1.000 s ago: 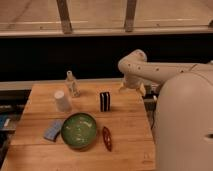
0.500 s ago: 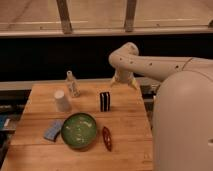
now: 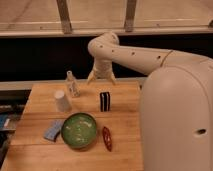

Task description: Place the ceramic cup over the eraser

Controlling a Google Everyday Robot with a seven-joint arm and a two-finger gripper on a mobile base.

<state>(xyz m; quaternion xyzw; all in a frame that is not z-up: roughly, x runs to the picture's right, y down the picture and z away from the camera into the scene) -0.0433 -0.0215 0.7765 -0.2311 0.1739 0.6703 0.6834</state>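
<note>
The ceramic cup (image 3: 62, 100), small, white and tapered, stands on the left part of the wooden table (image 3: 125, 150). The eraser (image 3: 104, 101), a black upright block with white stripes, stands near the table's middle. My gripper (image 3: 101, 79) hangs from the white arm above the table's far edge. It is just behind and above the eraser and to the right of the cup. Its two fingers are spread apart and hold nothing.
A clear plastic bottle (image 3: 72, 84) stands behind the cup. A green bowl (image 3: 79, 130) sits at the front, with a pale-blue flat piece (image 3: 53, 130) to its left and a red elongated object (image 3: 107, 138) to its right. My large white body (image 3: 177, 120) fills the right side.
The arm has swung to the left along the table's far edge, bringing the gripper from the right side to just behind the eraser. The objects have not moved.
</note>
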